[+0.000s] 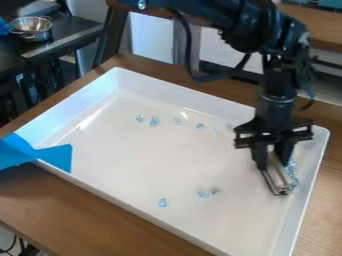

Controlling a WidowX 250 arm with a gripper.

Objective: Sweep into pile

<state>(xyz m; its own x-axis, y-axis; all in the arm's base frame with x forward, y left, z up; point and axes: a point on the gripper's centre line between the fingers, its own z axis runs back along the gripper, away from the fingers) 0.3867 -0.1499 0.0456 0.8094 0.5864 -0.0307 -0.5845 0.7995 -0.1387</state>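
Sweeping looks part-done: the gripper [272,156], closed around a grey metallic bar [275,176], sits beside clustered bits [292,171]; stray bits [154,121] need herding over next!

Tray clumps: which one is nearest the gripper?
The elongated bluish clump right beside the grey bar in the gripper, on the side toward the tray's right wall. It's the largest; the others are small and farther off.
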